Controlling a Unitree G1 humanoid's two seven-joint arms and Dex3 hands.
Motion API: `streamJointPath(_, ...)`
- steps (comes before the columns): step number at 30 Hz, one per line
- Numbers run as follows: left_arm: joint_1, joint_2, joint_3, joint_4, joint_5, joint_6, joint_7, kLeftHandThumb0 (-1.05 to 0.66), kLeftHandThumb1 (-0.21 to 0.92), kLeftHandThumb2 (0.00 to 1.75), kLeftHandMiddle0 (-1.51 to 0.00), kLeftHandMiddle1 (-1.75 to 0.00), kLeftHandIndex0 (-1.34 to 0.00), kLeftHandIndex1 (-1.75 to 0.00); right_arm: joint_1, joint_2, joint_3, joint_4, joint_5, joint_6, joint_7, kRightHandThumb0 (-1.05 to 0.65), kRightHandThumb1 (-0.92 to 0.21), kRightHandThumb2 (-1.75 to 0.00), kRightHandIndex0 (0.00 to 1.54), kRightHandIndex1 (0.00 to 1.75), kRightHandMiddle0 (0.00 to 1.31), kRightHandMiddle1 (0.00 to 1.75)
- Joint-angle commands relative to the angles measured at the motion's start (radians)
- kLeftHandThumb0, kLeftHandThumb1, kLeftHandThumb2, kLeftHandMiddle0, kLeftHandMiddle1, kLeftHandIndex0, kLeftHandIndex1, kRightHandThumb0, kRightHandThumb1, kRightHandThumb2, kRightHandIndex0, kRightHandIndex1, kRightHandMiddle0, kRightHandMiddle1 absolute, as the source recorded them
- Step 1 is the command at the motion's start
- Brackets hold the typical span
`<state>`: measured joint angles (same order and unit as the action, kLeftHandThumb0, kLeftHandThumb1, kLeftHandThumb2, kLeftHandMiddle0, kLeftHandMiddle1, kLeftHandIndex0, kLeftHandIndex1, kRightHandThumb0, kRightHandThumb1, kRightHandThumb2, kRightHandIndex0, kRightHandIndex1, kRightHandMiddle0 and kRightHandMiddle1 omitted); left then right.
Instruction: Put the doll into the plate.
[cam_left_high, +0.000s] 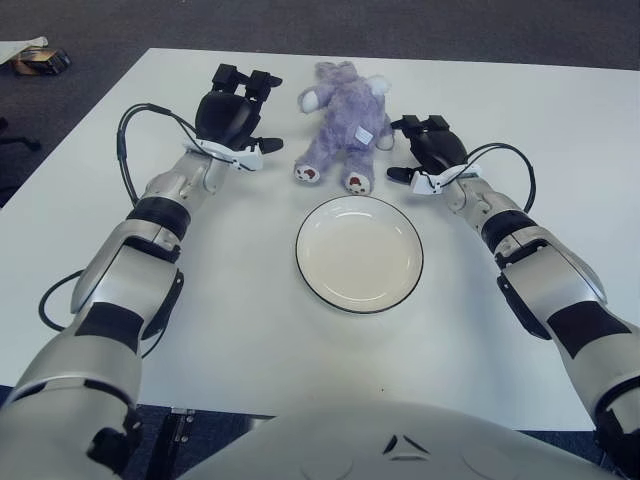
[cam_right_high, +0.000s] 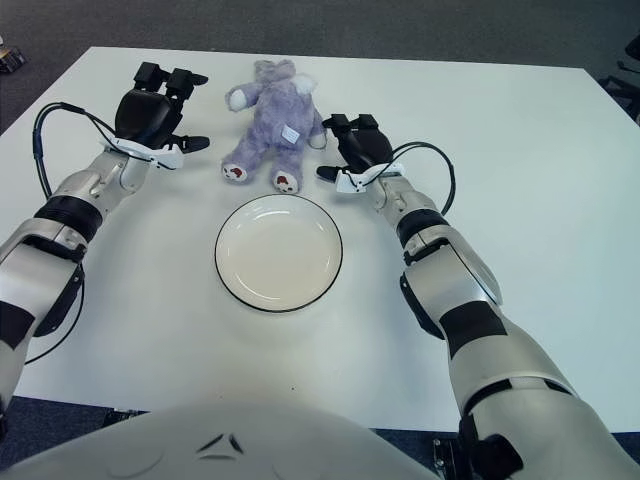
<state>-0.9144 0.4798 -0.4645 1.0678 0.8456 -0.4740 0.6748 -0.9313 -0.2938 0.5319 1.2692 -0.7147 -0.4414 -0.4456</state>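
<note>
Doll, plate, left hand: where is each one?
Doll (cam_left_high: 345, 125): left eye view, on its purple belly.
Plate (cam_left_high: 359, 254): left eye view, on its bare white middle.
Left hand (cam_left_high: 232, 118): left eye view, on the black palm, beside the doll.

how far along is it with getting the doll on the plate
Nothing looks done yet: the fluffy purple plush doll lies on the white table, beyond the empty black-rimmed white plate. In hand: left hand and right hand flank it, holding nothing. Left: grasp, lift, place.

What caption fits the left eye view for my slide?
Both hands, left hand and right hand, flank the purple doll beyond the empty plate.
</note>
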Motion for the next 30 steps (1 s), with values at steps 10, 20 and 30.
streamJointPath(10,-0.108,-0.050,-0.104,0.139,0.093,0.056,0.225,-0.47,0.44,0.98,0.00,-1.01,0.00,-0.89,0.071,0.015,-0.025,0.002,0.037,0.001,0.016,-0.58,-0.79,-0.68,0.00,0.86,0.00,0.61)
streamJointPath(20,-0.143,-0.100,-0.162,0.195,0.122,0.120,0.296,-0.47,0.36,1.02,0.00,-0.91,0.00,-0.84,0.096,0.016,-0.061,-0.019,0.087,-0.033,0.078,-0.59,-0.83,-0.63,0.00,0.96,0.00,0.60)
streamJointPath(30,-0.217,-0.192,-0.221,0.250,0.143,0.180,0.298,-0.47,0.33,1.02,0.00,-0.92,0.00,-0.82,0.130,0.000,-0.053,-0.130,0.088,-0.091,0.127,-0.62,-0.83,-0.61,0.00,1.05,0.00,0.66)
